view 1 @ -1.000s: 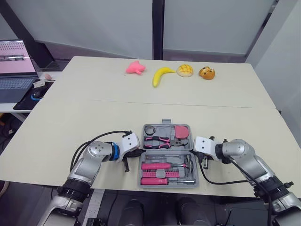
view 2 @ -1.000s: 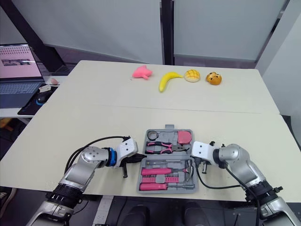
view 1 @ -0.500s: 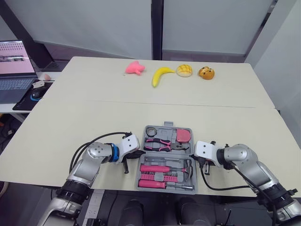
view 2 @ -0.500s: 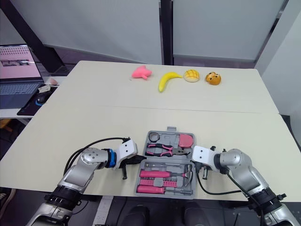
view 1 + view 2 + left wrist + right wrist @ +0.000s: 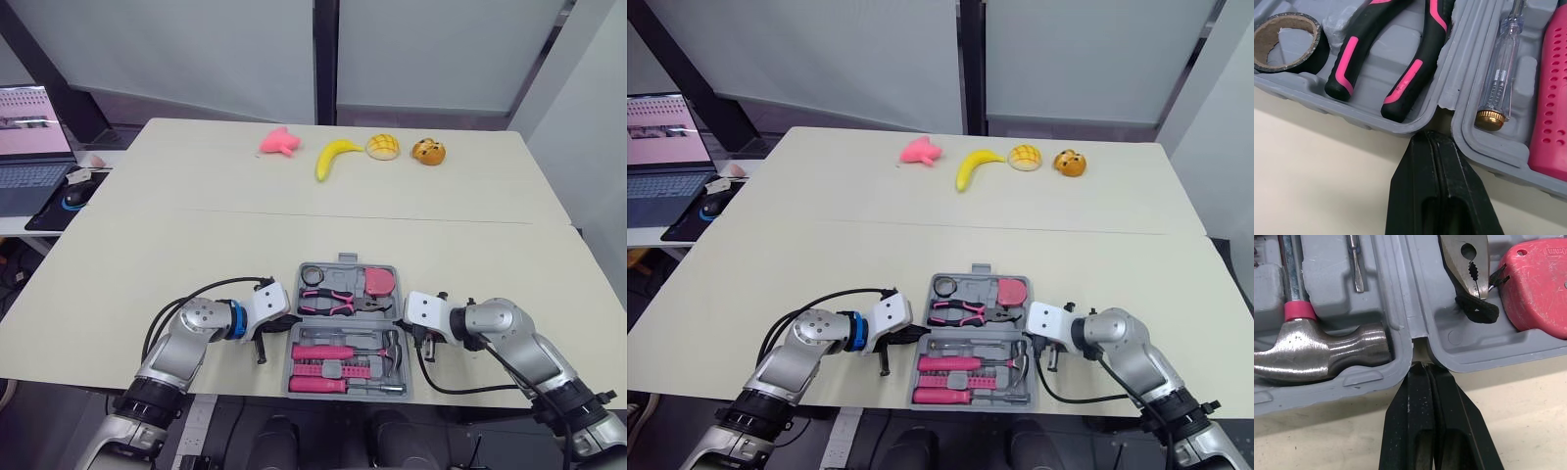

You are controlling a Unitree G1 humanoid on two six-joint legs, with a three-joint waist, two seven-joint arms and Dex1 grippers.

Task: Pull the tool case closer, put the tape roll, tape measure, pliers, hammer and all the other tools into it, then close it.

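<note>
Tool case [image 5: 345, 264]: open flat at the near table edge, between both grippers.
Far half: tape roll [image 5: 1320, 51], pliers [image 5: 1418, 68], tape measure [image 5: 1533, 289], each seated in its recess.
Near half: hammer [image 5: 1327, 350], tester screwdriver [image 5: 1498, 73], pink-handled tools.
Left gripper [image 5: 1434, 139]: fingers pressed together, holding nothing; tip at the hinge notch on the case's left side.
Right gripper [image 5: 1425, 369]: fingers likewise together and empty; tip at the hinge notch on the right side.
Contact with case: cannot tell.

The tool case [image 5: 1381, 61] is matt plastic, hammer [image 5: 1327, 350] glossy metal, tape roll [image 5: 1317, 46] perhaps cardboard-cored.
</note>
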